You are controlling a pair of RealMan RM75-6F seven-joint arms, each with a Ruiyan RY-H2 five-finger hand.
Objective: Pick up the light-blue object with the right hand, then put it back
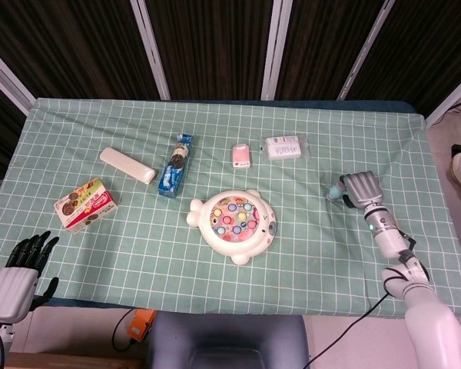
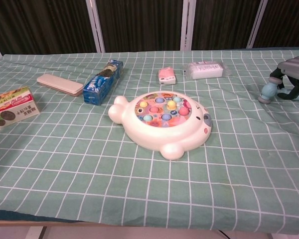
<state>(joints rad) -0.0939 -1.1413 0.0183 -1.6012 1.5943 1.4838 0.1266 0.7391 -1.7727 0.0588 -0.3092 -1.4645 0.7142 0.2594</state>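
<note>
A: Cloth (image 1: pixel 307 246), green check, is covering the table. Where is the blue piece (image 1: pixel 337 191) lying?

B: Far right side, right of the fish toy (image 1: pixel 233 218) and well apart from it. Chest view is showing it as a small light-blue knob (image 2: pixel 267 91) tilted up from the cloth, its lower end touching or nearly touching the surface; which one is hard to tell.

A: Right hand (image 1: pixel 361 187)?

B: Fingers are curling over the piece and gripping it; its left end is poking out beyond the hand. Chest view is cutting off most of the hand (image 2: pixel 293 74) at the frame edge, dark fingers wrapping the piece from behind.

A: Left hand (image 1: pixel 19 269)?

B: Hanging off the near left edge of the table, holding nothing, dark fingers spread and pointing up. Head view only.

A: Other items?

B: Snack box (image 1: pixel 85 204) is sitting at the left. Beige case (image 1: pixel 127 165) and blue packet (image 1: pixel 175 166) are lying side by side behind it. Pink pack (image 1: pixel 241 154) and white pack (image 1: pixel 284 147) are resting further back, near each other.
</note>
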